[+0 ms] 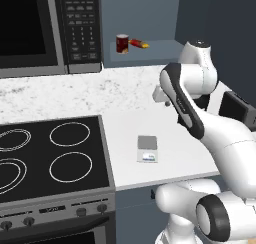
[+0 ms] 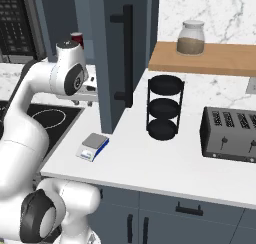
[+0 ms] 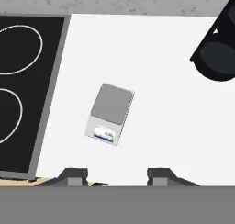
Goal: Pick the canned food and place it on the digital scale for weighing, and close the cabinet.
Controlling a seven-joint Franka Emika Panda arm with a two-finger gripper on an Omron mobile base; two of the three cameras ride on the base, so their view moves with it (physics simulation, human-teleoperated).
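Note:
The dark red canned food (image 1: 122,43) stands upright on the shelf of the open cabinet (image 1: 150,52), beside a slim red-and-yellow item (image 1: 139,43). In the right base view the can (image 2: 77,38) peeks out behind my arm. The cabinet door (image 2: 112,63) swings out over the counter, its dark bar handle (image 2: 128,53) facing the camera. The digital scale (image 1: 147,149) lies bare on the white counter. My gripper (image 3: 117,176) hangs open and empty high above the scale (image 3: 110,114), pointing down at it, well short of the can.
A black stove (image 1: 50,153) lies left of the scale, and a microwave (image 1: 40,28) hangs above it. Right of the open door stand a black tiered rack (image 2: 164,108) and a toaster (image 2: 230,133). A jar (image 2: 191,38) sits on a wooden shelf.

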